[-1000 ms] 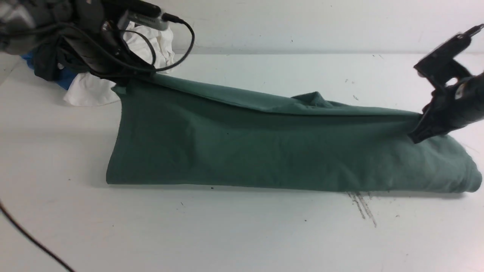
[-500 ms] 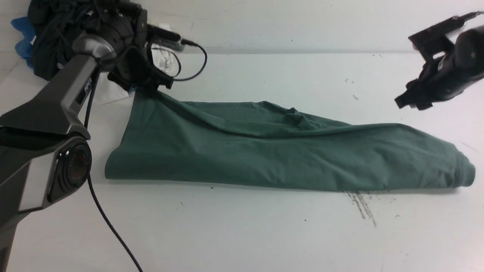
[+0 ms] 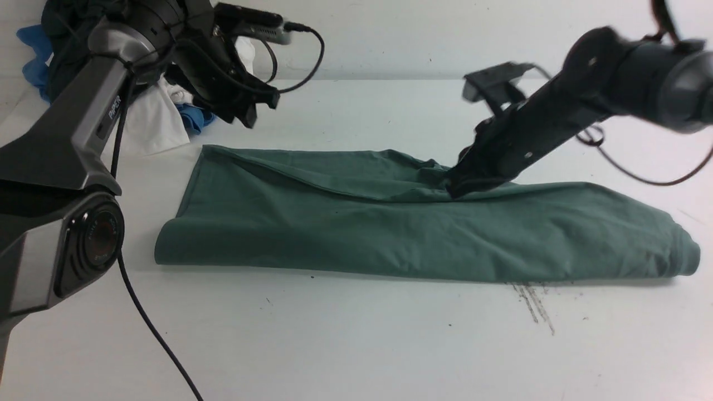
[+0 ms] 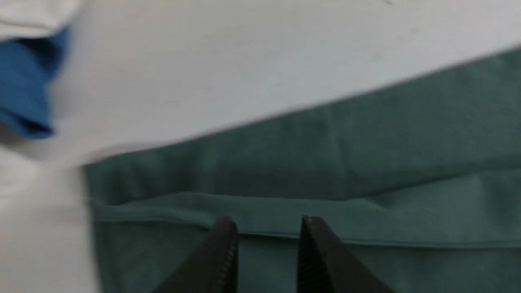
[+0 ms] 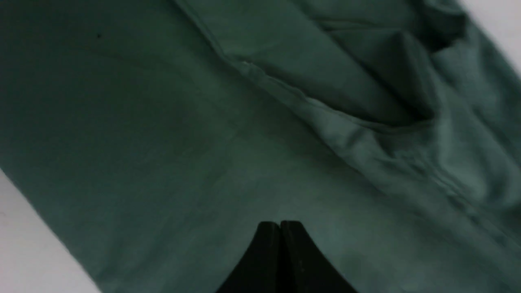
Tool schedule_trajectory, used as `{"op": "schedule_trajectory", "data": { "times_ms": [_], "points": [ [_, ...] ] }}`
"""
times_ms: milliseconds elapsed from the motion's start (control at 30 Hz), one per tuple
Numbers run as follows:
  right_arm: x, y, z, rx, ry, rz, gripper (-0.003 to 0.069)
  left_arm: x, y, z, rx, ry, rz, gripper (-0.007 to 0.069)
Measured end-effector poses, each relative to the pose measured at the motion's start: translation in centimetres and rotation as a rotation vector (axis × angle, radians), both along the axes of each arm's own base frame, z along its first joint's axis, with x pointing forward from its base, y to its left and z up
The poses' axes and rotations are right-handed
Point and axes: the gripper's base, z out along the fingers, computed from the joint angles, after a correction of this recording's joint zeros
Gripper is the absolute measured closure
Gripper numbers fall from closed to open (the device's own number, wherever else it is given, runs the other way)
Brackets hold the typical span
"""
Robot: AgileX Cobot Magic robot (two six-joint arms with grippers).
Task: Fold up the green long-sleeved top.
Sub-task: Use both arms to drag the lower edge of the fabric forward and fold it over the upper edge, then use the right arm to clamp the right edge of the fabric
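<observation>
Top (image 3: pixel 390 239) on table (image 3: pixel 356 345); garment pile (image 3: pixel 150 120) behind-left

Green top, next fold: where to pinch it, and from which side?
Probably the far-left corner of the green long-sleeved top, from above on the far side. A free hemmed edge lies flat there, right under the open left gripper. The near edge is a rounded fold, with no loose layer to pinch.

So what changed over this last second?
The left hand let go of the green top at its far corner and moved away, open; that corner dropped flat. The right hand swung from the top's right end to its bunched middle, shut. The near fold stayed put.
</observation>
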Motion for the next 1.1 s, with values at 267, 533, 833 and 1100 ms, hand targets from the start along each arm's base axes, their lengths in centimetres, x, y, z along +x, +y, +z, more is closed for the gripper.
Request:
{"op": "schedule_trajectory", "data": {
  "times_ms": [267,533,833,1100],
  "points": [
    [2.7,0.5,-4.7,-0.071,-0.181,-0.043,0.0672,-2.0,-5.5,-3.4,-0.057,0.128,-0.166,0.0629],
    [6.2,-1.8,-2.4,0.047,-0.462,-0.378,0.0672,-3.2,-7.5,-5.8,-0.039,0.209,-0.208,0.0632],
    [5.0,-1.9,-0.2,-0.051,-0.132,-0.233,0.0669,-2.9,-6.5,-5.4,0.030,0.177,-0.202,0.0632],
    [2.0,-6.8,3.5,-0.260,0.141,-0.243,0.0669,-4.7,-3.6,3.5,0.036,0.025,-0.158,0.0632]
  ]
}}
